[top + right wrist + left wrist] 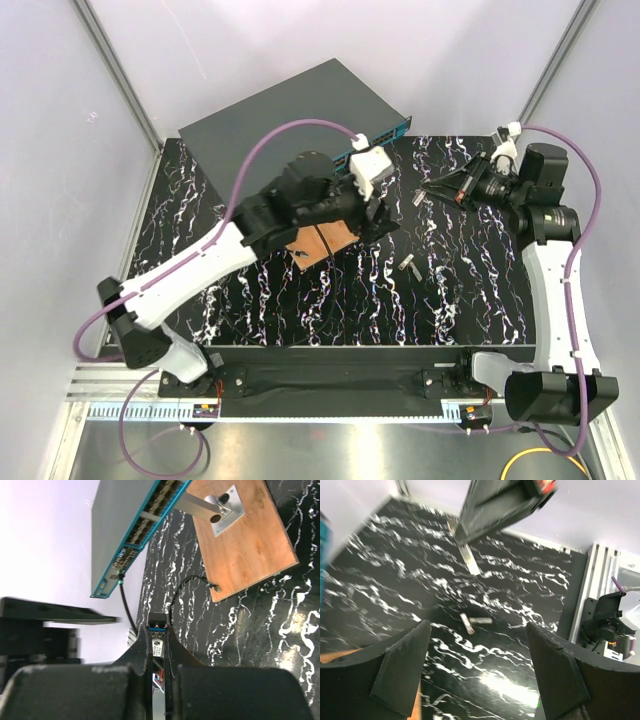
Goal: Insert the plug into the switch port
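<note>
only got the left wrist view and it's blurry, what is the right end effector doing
Observer: The right end effector is shut on a small silver plug with a blue tip.
Operator: where's the switch
Observer: The large flat dark grey metal switch lies at the far edge of the black white-veined table, its teal-blue port face turned toward the near side.
Operator: any ports taken
Observer: A thin black cable hangs from one end of that face; the other ports are too small to tell.
</note>
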`<state>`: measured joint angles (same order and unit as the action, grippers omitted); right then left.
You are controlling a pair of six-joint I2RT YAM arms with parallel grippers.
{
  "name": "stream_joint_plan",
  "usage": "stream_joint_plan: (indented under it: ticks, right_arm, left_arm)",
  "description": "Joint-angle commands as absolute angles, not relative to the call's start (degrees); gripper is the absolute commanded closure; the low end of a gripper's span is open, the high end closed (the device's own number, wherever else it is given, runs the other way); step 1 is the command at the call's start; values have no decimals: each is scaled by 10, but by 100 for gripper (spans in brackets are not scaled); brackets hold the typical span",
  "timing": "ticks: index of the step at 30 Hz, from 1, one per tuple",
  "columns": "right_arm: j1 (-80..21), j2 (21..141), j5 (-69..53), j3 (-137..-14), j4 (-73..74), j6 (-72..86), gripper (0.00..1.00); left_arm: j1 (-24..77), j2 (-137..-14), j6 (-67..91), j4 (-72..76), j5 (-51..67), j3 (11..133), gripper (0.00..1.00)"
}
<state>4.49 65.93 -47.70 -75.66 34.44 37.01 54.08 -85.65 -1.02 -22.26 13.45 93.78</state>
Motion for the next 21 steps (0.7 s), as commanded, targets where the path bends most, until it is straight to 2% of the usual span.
stream_joint_plan:
  ticks: [1, 13, 19, 21]
  right_arm:
    - [43, 637, -496, -744, 307, 407, 100]
    - [28, 600, -490, -702, 285, 425, 100]
    - [11, 590, -489, -700, 284, 418, 100]
    - [10, 586, -490, -700, 286, 414, 100]
  left_arm:
    - [560, -865, 32, -185, 87, 964, 19]
    - [585, -926, 54, -191, 80, 1003, 25]
    - [585, -958, 76, -195, 85, 1034, 38]
    - [584, -962, 75, -200, 84, 1043, 47]
